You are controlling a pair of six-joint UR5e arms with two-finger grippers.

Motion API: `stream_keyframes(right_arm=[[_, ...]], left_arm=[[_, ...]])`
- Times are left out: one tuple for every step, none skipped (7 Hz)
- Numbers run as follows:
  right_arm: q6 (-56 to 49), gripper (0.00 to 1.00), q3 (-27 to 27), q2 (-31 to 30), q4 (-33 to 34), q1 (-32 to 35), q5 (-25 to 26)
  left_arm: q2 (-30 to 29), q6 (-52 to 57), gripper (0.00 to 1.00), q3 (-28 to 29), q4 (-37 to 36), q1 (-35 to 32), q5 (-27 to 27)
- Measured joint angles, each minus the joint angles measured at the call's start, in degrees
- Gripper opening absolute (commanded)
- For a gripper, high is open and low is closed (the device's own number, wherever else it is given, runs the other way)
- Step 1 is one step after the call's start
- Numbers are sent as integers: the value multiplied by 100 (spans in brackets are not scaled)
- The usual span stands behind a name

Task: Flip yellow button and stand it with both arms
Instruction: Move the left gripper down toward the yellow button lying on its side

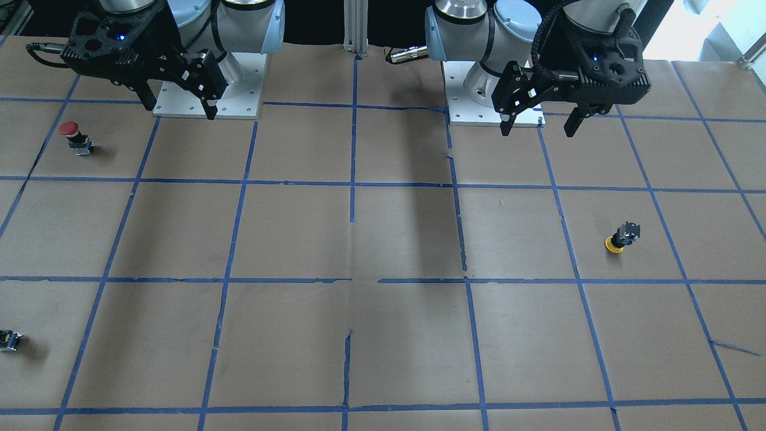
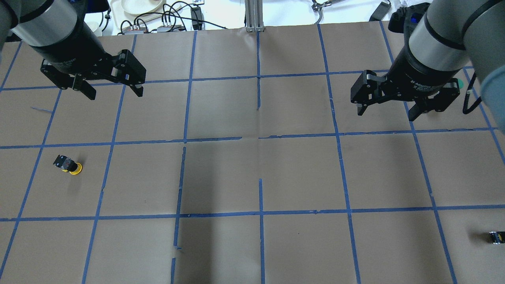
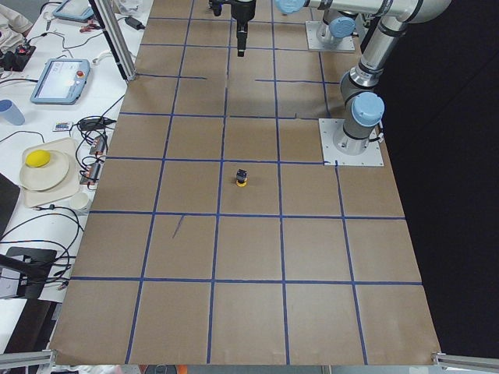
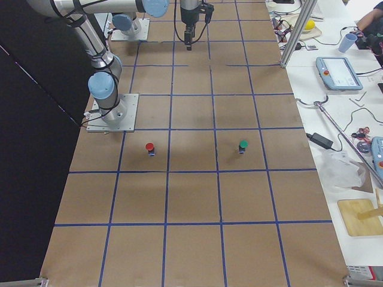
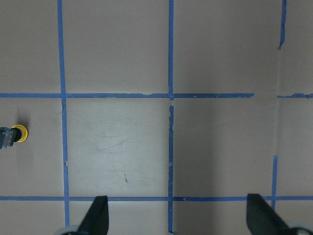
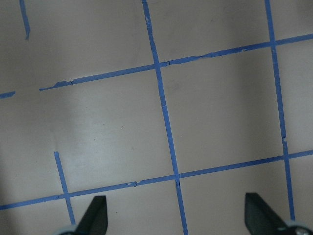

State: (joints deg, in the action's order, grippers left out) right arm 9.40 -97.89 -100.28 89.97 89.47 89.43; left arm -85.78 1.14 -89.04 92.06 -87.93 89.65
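The yellow button (image 1: pixel 620 237) rests with its yellow cap down on the brown paper and its black and grey body up. It also shows in the overhead view (image 2: pixel 69 165), the exterior left view (image 3: pixel 242 179) and at the left edge of the left wrist view (image 5: pixel 12 135). My left gripper (image 1: pixel 538 130) (image 2: pixel 115 94) (image 5: pixel 178 218) hangs open and empty above the table, well apart from the button. My right gripper (image 1: pixel 178 109) (image 2: pixel 386 114) (image 6: pixel 176 218) hangs open and empty over bare paper on the other side.
A red-capped button (image 1: pixel 72 134) (image 4: pixel 149 147) and a green-capped button (image 4: pixel 243 145) stand on my right side. Two arm base plates (image 1: pixel 239 90) are bolted down. Cables and dishes (image 2: pixel 158 15) lie beyond the far edge.
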Motion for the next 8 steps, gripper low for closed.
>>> stream_keyframes(right_arm=[[0,100,-4,0,12,0,-1],[0,100,-7,0,32,0,2],[0,100,-9,0,41,0,2],[0,100,-10,0,43,0,0],[0,100,-11,0,41,0,1],[0,100,-11,0,41,0,0],[0,100,-11,0,42,0,2],[0,100,-11,0,40,0,4]], left_arm=[[0,0,100,0,-3,-1,0],[0,0,100,-2,-2,0,0],[8,3,100,-19,2,0,1],[41,62,100,-60,4,20,14],[78,244,100,-103,4,51,31],[100,503,100,-124,4,97,57],[100,862,100,-139,5,276,169],[84,1505,100,-195,5,680,318]])
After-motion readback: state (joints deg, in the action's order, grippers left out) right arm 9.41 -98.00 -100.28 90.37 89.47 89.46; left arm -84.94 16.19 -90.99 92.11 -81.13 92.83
